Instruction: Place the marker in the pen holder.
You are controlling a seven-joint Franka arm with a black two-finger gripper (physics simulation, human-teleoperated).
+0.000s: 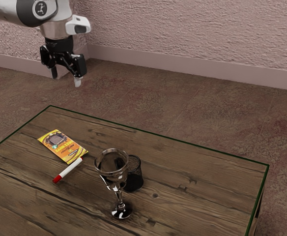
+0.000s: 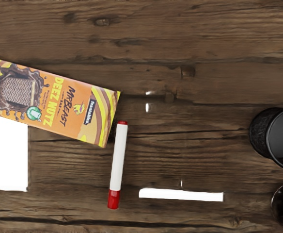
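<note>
The marker (image 1: pixel 69 170) is lying flat on the table (image 1: pixel 197 206), its long axis running across the wood grain and roughly square to the long sides of the bar (image 1: pixel 63 146). Its longer red end is pointing toward the exterior view's lower left, away from the bar, while its short red end is sitting just beside the bar's near end. The marker's side, rather than either tip, is facing the holder (image 1: pixel 135 179), which is standing upright well apart from it. This black mesh holder is opening upward, its mesh inside partly showing; the wrist view's edge is cutting off the rest. The clear glass (image 1: pixel 118 183) is standing upright near the holder, partly overlapping it in the exterior view. High above the table, the tool (image 1: pixel 66 77) is hanging open, its fingers spreading well apart and pointing down.
</note>
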